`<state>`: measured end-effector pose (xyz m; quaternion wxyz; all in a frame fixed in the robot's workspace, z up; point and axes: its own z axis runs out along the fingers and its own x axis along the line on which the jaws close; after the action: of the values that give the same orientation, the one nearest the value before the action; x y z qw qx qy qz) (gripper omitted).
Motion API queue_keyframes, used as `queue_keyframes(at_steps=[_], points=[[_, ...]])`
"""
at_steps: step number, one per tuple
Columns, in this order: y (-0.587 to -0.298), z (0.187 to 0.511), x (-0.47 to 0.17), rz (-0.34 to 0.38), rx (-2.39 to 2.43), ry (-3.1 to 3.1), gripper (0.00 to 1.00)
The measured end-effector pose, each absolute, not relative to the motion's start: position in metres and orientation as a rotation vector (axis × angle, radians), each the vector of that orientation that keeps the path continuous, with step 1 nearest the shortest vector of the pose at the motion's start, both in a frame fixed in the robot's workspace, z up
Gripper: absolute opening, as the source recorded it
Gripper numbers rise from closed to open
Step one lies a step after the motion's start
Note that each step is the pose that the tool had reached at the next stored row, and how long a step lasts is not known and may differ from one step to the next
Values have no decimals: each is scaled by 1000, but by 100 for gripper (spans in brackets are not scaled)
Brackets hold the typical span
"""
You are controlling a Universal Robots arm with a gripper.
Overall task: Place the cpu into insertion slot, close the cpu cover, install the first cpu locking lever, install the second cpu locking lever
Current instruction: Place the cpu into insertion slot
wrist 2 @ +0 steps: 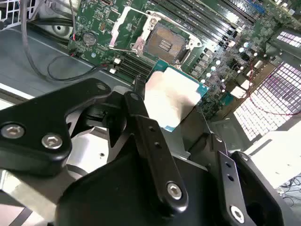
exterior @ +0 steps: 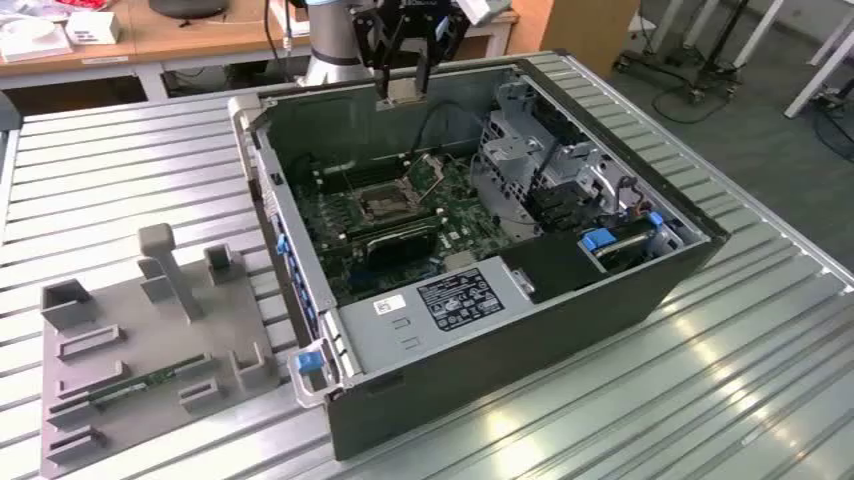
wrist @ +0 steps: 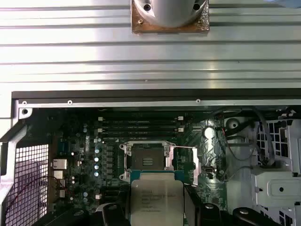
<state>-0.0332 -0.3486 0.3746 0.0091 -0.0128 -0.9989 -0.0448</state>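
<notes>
Holds the cpu [wrist 2: 176, 94] clamped in the tool [exterior: 402, 90] over the case's [exterior: 507, 370] inside, with slot [wrist: 146, 157] empty and cover [wrist: 171, 160] open, all four steps left.

Tabletop [exterior: 120, 170]: ribbed silvery metal slats, glare patches near front. Open computer case [exterior: 534, 340] lying on its side at middle, open face up. Grey fixture plate [exterior: 127, 345] with upright holders just beside case, on exterior view's left. Arm base [exterior: 334, 68] standing at far edge, behind case.
</notes>
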Motion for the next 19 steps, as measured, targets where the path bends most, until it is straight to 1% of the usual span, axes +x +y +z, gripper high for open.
queue_keyframes(at_steps=[19], points=[[-352, 375, -33, -140, -40, -3120, 54]])
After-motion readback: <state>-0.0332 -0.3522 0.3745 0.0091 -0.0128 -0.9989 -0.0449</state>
